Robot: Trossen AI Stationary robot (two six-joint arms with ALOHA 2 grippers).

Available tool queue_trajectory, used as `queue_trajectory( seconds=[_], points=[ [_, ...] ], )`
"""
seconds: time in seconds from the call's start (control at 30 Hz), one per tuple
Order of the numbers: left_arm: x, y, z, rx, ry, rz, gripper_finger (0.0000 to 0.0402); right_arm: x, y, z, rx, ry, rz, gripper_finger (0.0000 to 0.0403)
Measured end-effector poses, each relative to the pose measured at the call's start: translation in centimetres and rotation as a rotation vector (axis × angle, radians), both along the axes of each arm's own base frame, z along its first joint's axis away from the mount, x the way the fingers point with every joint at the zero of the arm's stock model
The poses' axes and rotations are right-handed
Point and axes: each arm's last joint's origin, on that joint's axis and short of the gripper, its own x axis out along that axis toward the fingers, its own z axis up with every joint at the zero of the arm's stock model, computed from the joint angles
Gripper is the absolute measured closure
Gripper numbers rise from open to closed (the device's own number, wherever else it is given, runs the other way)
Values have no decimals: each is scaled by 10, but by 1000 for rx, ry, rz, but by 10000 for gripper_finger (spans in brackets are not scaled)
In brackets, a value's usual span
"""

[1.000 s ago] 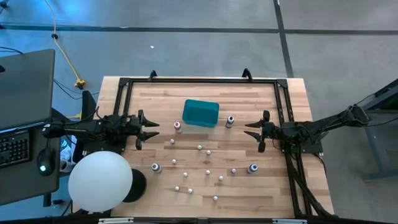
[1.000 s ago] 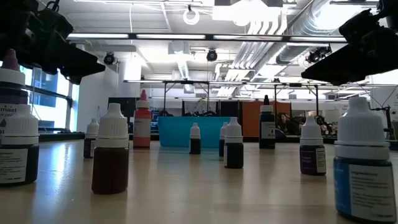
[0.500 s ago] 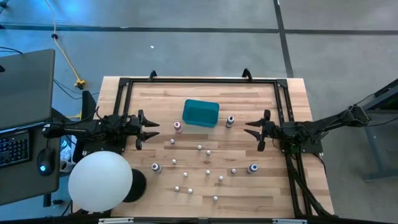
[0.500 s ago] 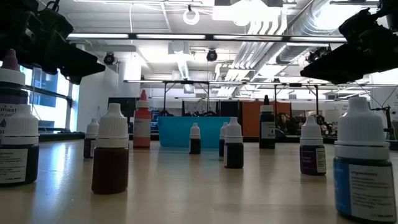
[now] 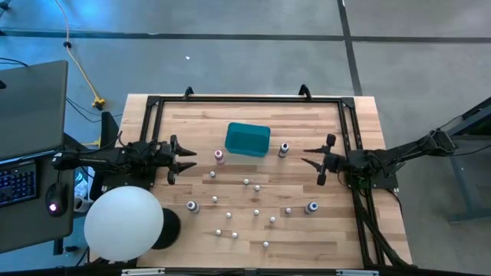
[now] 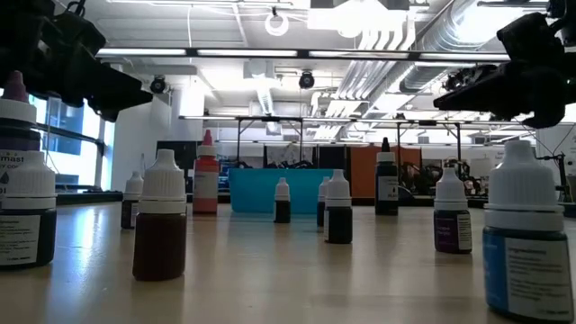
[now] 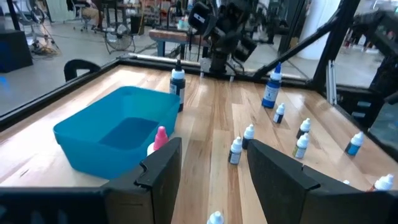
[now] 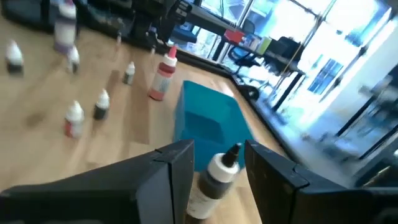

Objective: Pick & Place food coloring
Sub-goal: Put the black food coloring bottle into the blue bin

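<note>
Several tiny white-capped food coloring bottles stand upright on their bases across the wooden table. A pink one and a dark one flank the teal box, and a blue one stands nearer the right. My left gripper hangs open left of the pink bottle, above the table. My right gripper is open, right of the dark bottle, which shows ahead between its fingers, apart from them. In the low view both grippers are well above the bottles.
A black metal frame runs along the table's far, left and right sides. A white globe covers the near left corner. A laptop and keyboard sit off the table's left. More bottles stand toward the near edge.
My right gripper has turned a little and risen slightly, still open; in the low view it sits about where it was. The left gripper and all bottles have kept still.
</note>
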Motion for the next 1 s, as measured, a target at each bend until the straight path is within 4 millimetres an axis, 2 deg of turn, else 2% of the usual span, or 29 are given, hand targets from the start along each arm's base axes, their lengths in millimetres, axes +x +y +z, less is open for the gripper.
queue_trajectory(
  seconds=[0.2,0.33,0.43,0.57,0.73,0.87,1.0],
  points=[
    [0,1,12,-6,-130,23,220,0,1,0,-25,7,33,269],
    [-1,3,14,-17,-153,91,220,1,4,1,222,-54,130,269],
    [-1,4,18,-32,-188,133,220,2,5,8,233,-123,163,269],
    [-2,4,22,-37,-227,140,220,2,3,15,246,-210,95,269],
    [-4,5,30,-48,-315,177,220,0,-6,26,284,-359,-86,269],
    [-5,5,33,-73,-341,175,220,5,-12,28,240,-361,-34,269],
    [-5,5,36,-93,-376,173,220,13,-21,24,299,-348,20,269]
  ],
)
